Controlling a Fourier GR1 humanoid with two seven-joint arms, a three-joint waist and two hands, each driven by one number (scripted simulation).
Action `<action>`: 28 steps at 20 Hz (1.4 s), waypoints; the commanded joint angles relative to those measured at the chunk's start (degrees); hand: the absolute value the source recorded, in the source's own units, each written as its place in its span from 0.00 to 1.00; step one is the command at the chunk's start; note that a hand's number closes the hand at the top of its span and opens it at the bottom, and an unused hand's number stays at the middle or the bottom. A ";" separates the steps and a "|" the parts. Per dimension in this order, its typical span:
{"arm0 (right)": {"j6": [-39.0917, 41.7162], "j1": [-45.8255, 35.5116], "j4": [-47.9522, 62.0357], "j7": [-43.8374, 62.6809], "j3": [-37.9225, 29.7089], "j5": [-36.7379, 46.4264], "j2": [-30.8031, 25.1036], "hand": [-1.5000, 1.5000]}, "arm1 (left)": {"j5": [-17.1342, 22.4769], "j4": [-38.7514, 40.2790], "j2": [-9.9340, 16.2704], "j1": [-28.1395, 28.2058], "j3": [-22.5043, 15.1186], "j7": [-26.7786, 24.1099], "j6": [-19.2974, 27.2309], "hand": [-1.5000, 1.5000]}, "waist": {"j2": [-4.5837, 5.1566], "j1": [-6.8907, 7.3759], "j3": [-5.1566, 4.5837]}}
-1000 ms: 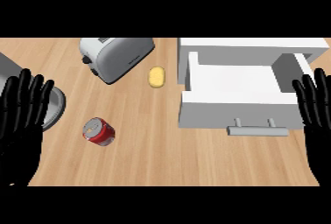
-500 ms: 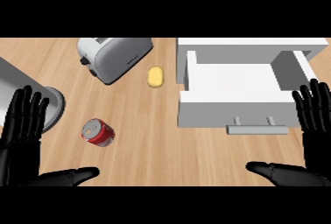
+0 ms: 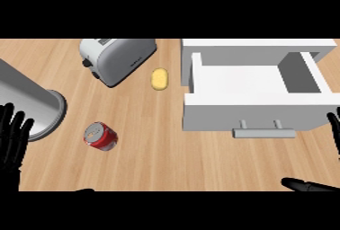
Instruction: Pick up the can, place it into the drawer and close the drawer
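Note:
A red can [image 3: 100, 136] with a silver top stands upright on the wooden counter, left of centre. The white drawer [image 3: 256, 114] stands pulled open at the right, its inside bare, with a grey handle [image 3: 263, 132] on its front. My left hand [image 3: 12, 139] shows at the left edge, fingers straight and pointing up, well left of the can and holding nothing. My right hand [image 3: 334, 129] is mostly cut off by the right edge, beside the drawer front, with its thumb [image 3: 306, 184] low at the right; it is open too.
A silver toaster [image 3: 117, 59] sits at the back, left of centre. A yellow potato-like piece [image 3: 159, 78] lies between it and the drawer. A large grey metal pot [image 3: 28, 102] fills the left side behind my left hand.
Both hands have slid downward and outward toward the picture's edges. The can and the drawer have not moved.

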 commanded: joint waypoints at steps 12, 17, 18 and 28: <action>10.54 8.91 -4.08 -1.01 -12.11 -12.57 -3.73 0.00 | 8.21 -6.89 -2.10 5.81 4.58 2.71 0.74 0.00 | -0.06 0.06 -0.05; 13.19 11.85 -4.62 -2.43 -13.97 -14.04 -2.90 0.00 | 15.08 -6.17 -2.13 3.22 7.20 6.38 2.89 0.00 | -0.04 -0.16 -0.05; 12.70 11.35 -3.93 -3.54 -10.63 -10.21 0.07 0.00 | 16.28 -4.29 -1.07 0.41 10.13 6.11 2.23 0.00 | 0.03 -0.06 -0.04; 18.52 15.35 -4.33 -5.25 -16.68 -13.87 2.00 0.00 | 17.45 5.96 -2.14 -1.77 7.38 2.05 6.22 0.00 | 0.03 -0.16 -0.04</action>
